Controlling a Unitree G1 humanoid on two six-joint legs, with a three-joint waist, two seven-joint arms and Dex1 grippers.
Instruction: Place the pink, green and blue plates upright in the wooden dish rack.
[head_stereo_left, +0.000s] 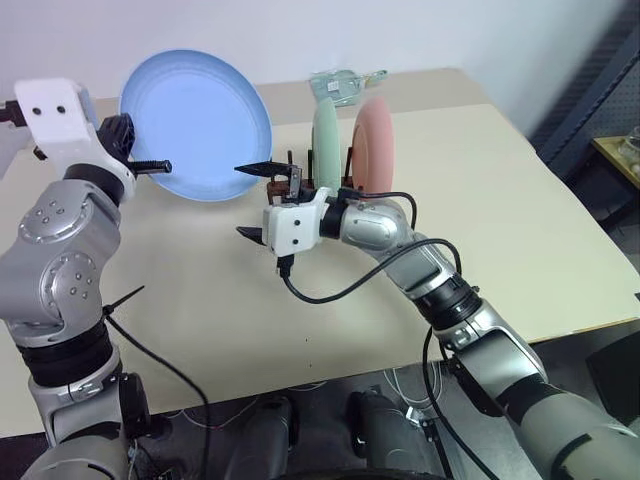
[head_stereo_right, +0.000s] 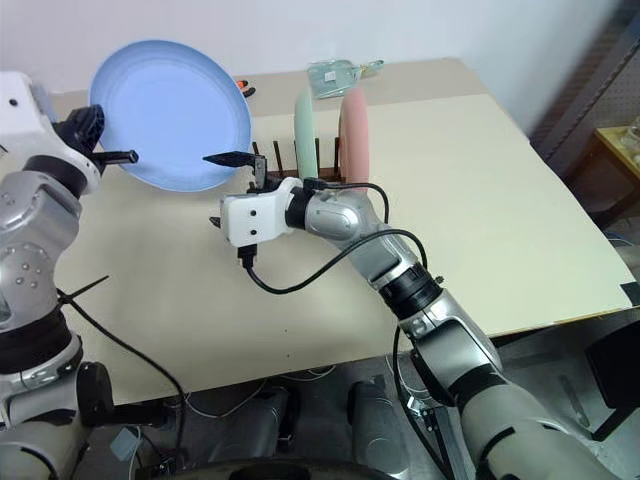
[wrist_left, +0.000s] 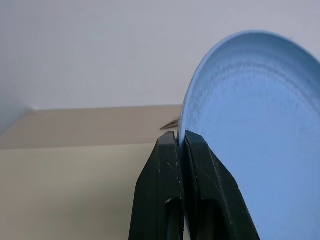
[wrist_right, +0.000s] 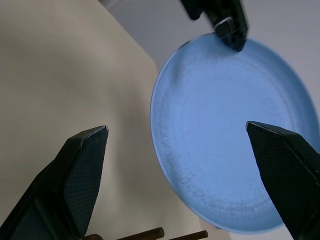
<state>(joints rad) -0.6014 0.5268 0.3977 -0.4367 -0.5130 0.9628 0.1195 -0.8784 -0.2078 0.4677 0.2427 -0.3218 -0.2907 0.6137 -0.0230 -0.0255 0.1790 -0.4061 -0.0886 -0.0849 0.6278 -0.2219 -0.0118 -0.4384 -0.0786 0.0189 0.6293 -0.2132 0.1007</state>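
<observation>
Left gripper (head_stereo_left: 150, 165) pinching the blue plate (head_stereo_left: 195, 125); right gripper (head_stereo_left: 250, 200) gaping wide and holding nothing.

The left jaws are clamping the plate's rim, holding it aloft near the table's (head_stereo_left: 520, 230) far left corner. The right fingers are pointing toward that plate without touching it. Three plates in all: one blue in the air, one green plate (head_stereo_left: 326, 145) and one pink plate (head_stereo_left: 373, 145) standing upright in the single wooden dish rack (head_stereo_left: 290, 180) near the far edge.
</observation>
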